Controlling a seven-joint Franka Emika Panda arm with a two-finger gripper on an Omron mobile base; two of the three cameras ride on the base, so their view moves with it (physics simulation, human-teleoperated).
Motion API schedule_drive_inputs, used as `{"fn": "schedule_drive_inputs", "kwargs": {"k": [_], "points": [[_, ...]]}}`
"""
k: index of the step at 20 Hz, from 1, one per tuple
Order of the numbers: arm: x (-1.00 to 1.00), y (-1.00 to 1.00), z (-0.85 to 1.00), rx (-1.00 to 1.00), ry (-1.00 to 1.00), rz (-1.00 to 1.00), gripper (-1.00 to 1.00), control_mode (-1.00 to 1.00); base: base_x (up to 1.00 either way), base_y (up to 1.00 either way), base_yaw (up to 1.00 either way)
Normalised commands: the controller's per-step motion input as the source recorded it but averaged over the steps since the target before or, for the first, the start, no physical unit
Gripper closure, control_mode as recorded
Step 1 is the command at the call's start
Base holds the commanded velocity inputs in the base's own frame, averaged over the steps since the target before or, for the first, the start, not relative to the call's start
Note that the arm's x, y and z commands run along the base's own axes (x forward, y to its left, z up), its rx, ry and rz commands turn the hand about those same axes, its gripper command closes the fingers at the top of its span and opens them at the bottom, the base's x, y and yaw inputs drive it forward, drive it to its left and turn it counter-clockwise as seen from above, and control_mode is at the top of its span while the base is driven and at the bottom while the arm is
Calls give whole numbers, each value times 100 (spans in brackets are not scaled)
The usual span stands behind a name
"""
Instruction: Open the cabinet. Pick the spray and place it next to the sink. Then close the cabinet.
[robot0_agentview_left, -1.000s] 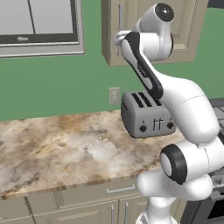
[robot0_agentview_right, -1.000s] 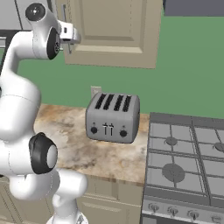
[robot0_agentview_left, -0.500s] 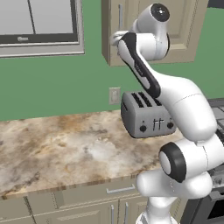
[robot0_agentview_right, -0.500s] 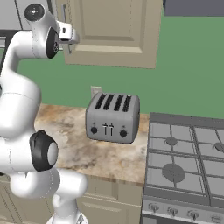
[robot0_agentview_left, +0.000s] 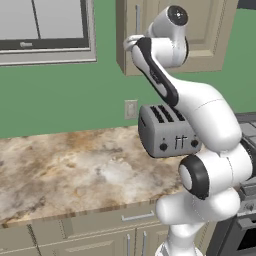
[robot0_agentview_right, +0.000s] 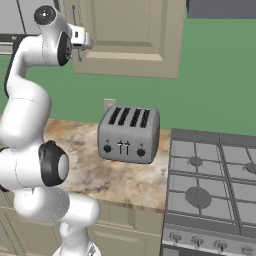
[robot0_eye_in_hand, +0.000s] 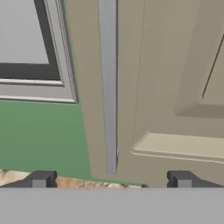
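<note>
- Cabinet (robot0_agentview_right: 131, 35): beige wall unit above the counter, door shut, recessed panel facing out. It is not yet opened, so step one of the task is pending.
- Arm: raised high toward the cabinet's left edge. Over the last second it has closed in slightly on the door, a small approach shift.
- Toaster (robot0_agentview_left: 167, 130): silver, four-slot, on the marbled counter (robot0_agentview_left: 75, 167) below the cabinet, untouched and unmoved.
- Handle (robot0_eye_in_hand: 108, 87): long vertical silver bar, centred between the fingertips in the hand view, not yet contacted.
- Gripper (robot0_eye_in_hand: 111, 180): jaws spread wide, empty, aligned either side of the handle.
- Spray: presumably behind the shut door.
- Judgement: approach nearly done, and closing on the handle likely comes next.
</note>
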Motion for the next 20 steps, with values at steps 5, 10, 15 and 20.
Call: {"fn": "schedule_drive_inputs", "kwargs": {"k": [5, 10, 15, 20], "points": [[26, 0, 0, 0, 0, 0, -100, -100, 0, 0, 0], [25, 0, 0, 0, 0, 0, -100, -100, 0, 0, 0], [25, 0, 0, 0, 0, 0, -100, -100, 0, 0, 0], [21, 0, 0, 0, 0, 0, -100, -100, 0, 0, 0]]}}
